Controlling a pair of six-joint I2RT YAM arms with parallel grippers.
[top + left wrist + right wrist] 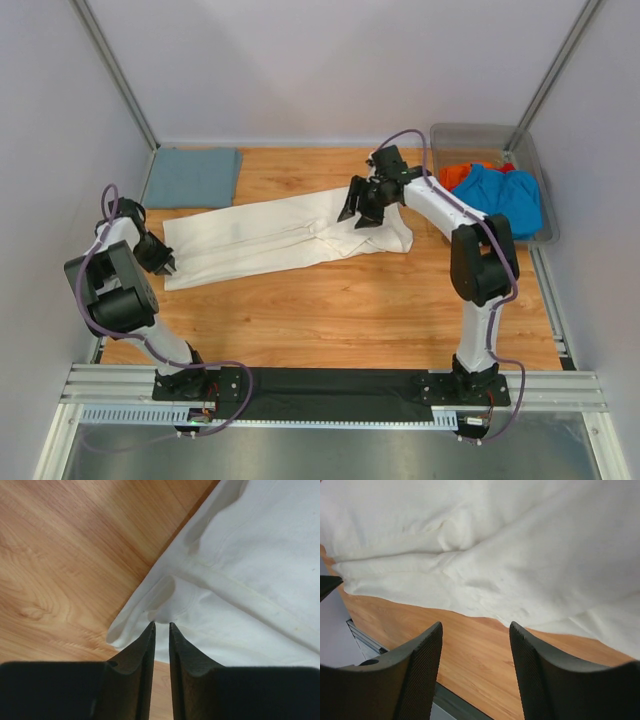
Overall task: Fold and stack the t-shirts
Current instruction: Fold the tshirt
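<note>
A long cream-white t-shirt (260, 240) lies folded lengthwise across the middle of the wooden table. My left gripper (165, 264) is at its left end. In the left wrist view the jaws (162, 624) stand almost together, with a puckered bit of the shirt's edge (165, 605) pinched at their tips. My right gripper (357, 218) hovers over the shirt's right end. In the right wrist view it (476, 625) is open over bare wood, with the white cloth (520, 555) just beyond the fingertips. A folded grey-blue t-shirt (195, 177) lies at the back left.
A clear plastic bin (470, 133) stands at the back right, holding a bright blue shirt (505, 195) and an orange-red one (458, 175). White walls close in the table on three sides. The arms' mounting rail (330, 385) runs along the near edge.
</note>
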